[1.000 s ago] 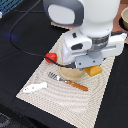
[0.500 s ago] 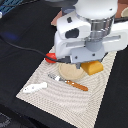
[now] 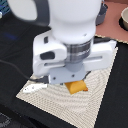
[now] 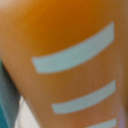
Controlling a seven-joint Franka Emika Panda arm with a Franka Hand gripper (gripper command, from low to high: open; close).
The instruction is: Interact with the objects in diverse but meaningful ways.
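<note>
- Bread loaf (image 3: 76,86) is held in the gripper above the placemat; white fish (image 3: 31,88) at the mat's edge.
- Gripper in view; jaws partly open around the loaf.

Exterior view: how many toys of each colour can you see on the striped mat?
White (fish): 1
Total: 1
The robot arm hides much of the mat, so more toys could be under it.

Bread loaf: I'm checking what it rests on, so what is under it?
The bread loaf is held in the gripper above the woven placemat.
</note>
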